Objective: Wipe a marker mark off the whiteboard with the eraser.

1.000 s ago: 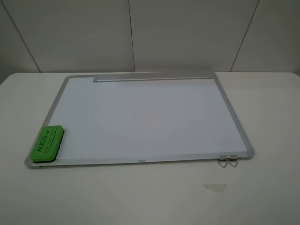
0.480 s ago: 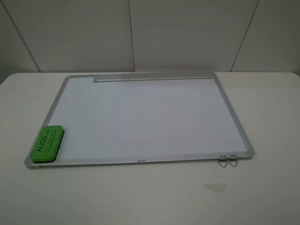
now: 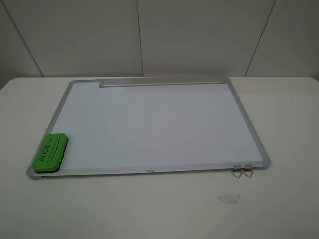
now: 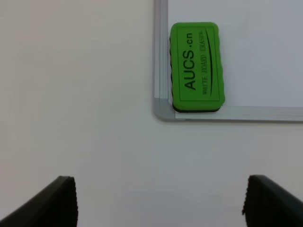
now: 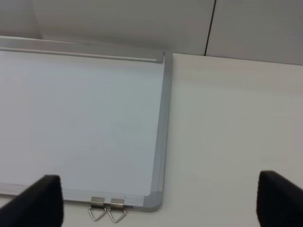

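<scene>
The whiteboard (image 3: 159,124) lies flat on the white table, silver frame all round. On its near-left corner rests the green eraser (image 3: 50,152), lettering up, also in the left wrist view (image 4: 196,66). No marker mark shows on the board in any view. My left gripper (image 4: 158,203) hovers open over bare table just off that corner, its dark fingertips (image 4: 57,201) wide apart, short of the eraser. Near the board's near-right corner (image 5: 154,201) my right gripper (image 5: 158,203) is open too, holding nothing. Neither arm appears in the exterior view.
The grey tray strip (image 3: 162,82) runs along the board's far edge. Two metal clips (image 3: 241,171) hang off the near-right edge, also seen in the right wrist view (image 5: 108,209). A small clear scrap (image 3: 228,198) lies on the table in front. A panelled wall stands behind.
</scene>
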`<state>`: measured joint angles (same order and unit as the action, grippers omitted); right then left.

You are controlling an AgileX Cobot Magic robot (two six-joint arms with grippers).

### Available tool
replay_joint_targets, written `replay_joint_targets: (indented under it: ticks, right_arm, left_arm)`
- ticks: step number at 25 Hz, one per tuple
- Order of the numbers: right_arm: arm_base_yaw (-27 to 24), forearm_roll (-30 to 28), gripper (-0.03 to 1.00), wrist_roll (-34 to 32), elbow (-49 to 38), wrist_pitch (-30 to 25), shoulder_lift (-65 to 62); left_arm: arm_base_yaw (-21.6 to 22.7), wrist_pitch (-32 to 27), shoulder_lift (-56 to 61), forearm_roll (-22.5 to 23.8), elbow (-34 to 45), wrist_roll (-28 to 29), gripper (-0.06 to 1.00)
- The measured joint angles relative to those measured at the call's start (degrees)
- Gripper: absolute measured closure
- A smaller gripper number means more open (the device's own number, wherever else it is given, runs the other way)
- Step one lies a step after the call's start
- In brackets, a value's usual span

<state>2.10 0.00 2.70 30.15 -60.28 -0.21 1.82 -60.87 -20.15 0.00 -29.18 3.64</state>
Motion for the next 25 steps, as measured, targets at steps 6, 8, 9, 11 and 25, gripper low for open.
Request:
replay_joint_targets:
  ticks: [6, 8, 9, 11, 25]
  right_arm:
    - [0.0, 0.0, 0.15, 0.0, 0.0, 0.0, 0.0]
    - [0.0, 0.0, 0.15, 0.0, 0.0, 0.0, 0.0]
    - [0.0, 0.0, 0.15, 0.0, 0.0, 0.0, 0.0]
    - [0.0, 0.0, 0.15, 0.0, 0.0, 0.0, 0.0]
    - [0.0, 0.0, 0.15, 0.0, 0.0, 0.0, 0.0]
  left_arm:
    - [0.1, 0.1, 3.8, 0.0, 0.0, -0.1, 0.22]
    - [0.1, 0.1, 6.8, 0.0, 0.0, -0.2, 0.22]
    - [0.1, 0.1, 8.0, 0.0, 0.0, -0.4, 0.22]
    - [0.1, 0.1, 10.5, 0.0, 0.0, -0.9, 0.22]
    - [0.1, 0.1, 20.5, -0.5, 0.1, -1.2, 0.22]
